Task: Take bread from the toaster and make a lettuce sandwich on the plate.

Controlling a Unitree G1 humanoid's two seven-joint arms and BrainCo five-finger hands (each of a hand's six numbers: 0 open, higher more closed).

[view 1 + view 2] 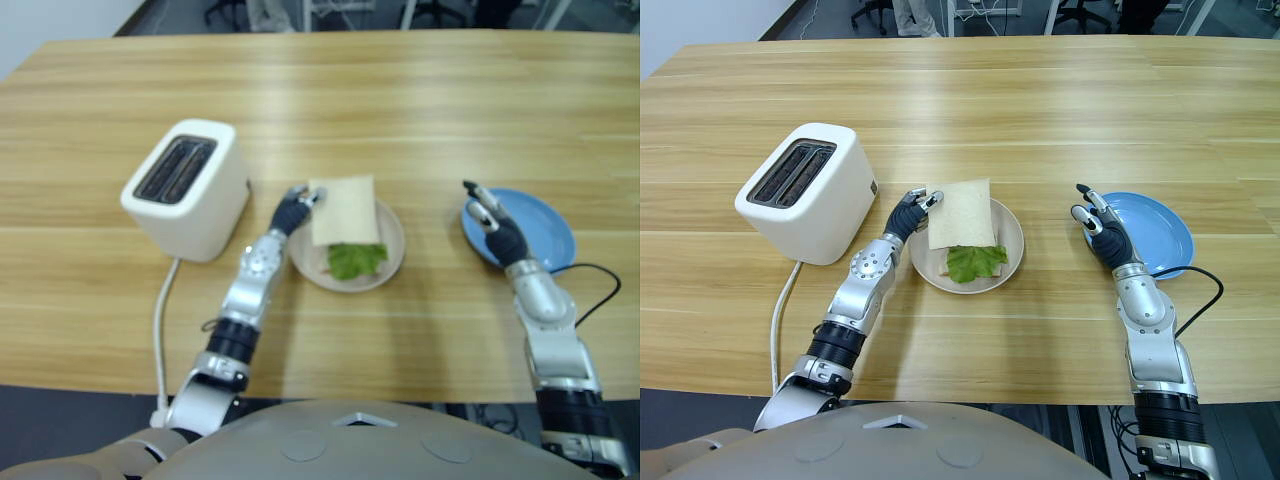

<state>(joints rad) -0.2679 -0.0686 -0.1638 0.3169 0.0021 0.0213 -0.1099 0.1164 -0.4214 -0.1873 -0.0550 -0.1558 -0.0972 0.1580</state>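
Two plates on this table, but only the beige one matters. Starting at the left: the white toaster (185,190), both slots look empty from up here, with its white cord (160,320) trailing back toward the near table edge. Just right of it, the left hand (292,212) has its fingers pinched on the left edge of a bread slice (345,208), holding it over the far half of the beige plate (395,250). My guess is it grips the edge so the fingers can slip away once the slice is down. Lettuce (357,260) pokes out from under the slice's near edge; can't tell if there's a bottom slice beneath it. Looks like the top-slice step, so nearly done. Well apart to the right, the right hand (495,225) hovers over the left rim of a blue plate (545,235), fingers spread, holding nothing, probably just parked out of the way. A black cable (600,266) loops beside that plate. Nothing sits in the way of setting the slice down
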